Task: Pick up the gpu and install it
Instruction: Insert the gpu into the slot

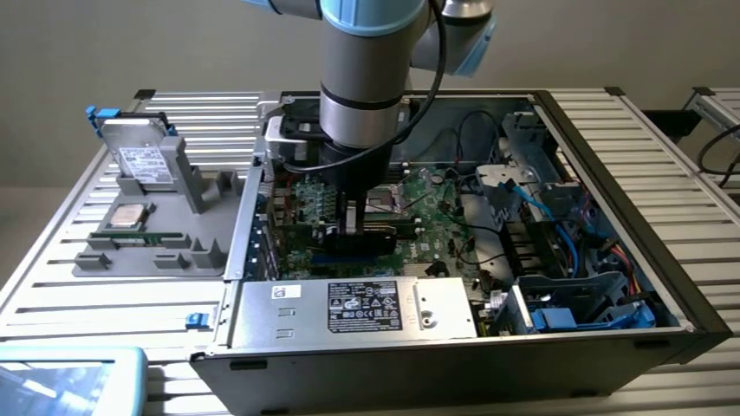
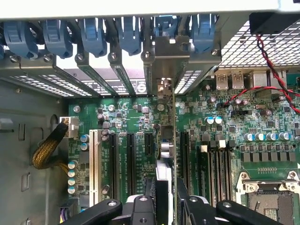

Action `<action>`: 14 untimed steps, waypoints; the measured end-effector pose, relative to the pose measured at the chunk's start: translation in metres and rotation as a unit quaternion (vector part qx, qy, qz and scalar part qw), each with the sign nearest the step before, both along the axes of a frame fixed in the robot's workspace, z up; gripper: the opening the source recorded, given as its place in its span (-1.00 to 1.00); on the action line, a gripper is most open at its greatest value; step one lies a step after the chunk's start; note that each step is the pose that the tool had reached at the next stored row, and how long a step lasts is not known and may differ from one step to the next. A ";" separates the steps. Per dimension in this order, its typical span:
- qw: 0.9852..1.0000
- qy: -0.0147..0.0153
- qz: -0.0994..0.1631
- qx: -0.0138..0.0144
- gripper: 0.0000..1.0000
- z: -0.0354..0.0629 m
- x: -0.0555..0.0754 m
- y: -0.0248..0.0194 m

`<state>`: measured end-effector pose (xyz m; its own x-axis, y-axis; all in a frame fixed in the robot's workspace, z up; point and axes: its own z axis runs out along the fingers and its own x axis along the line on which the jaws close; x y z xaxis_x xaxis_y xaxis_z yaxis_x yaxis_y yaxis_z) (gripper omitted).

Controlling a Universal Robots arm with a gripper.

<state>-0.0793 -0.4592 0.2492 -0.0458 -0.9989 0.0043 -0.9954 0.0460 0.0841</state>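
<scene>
The gpu [image 2: 166, 145] is held edge-on and upright over the motherboard's [image 2: 225, 140] expansion slots, one end reaching the blue slot clips [image 2: 93, 35]. It is clamped between the gripper's [image 2: 167, 199] fingers. In the exterior view, the arm is seen lowered into the open computer case [image 1: 630, 286]. The power supply [image 1: 359, 308] is placed at 6 o'clock of the gripper, and the gray tray [image 1: 127, 260] with a hard drive [image 1: 145, 160] at 9 o'clock.

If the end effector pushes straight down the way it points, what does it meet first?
The end effector grips the graphics card edge-on; the card would meet the green motherboard first, among its black slots. Remaining gap is unclear.
</scene>
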 end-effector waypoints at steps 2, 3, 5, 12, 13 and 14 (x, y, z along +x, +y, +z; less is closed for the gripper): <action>1.000 0.000 0.000 0.000 -0.44 0.0000 0.000 0.0002; 1.000 0.000 0.000 0.000 -0.44 -0.0001 0.000 0.0005; 1.000 0.000 0.000 0.000 -0.44 0.0000 0.000 0.0005; 1.000 0.000 0.000 -0.001 -0.44 -0.0014 -0.001 0.0014; 1.000 0.000 0.000 -0.002 -0.44 -0.0015 -0.001 0.0017; 1.000 -0.001 0.000 -0.002 -0.44 -0.0015 -0.001 0.0018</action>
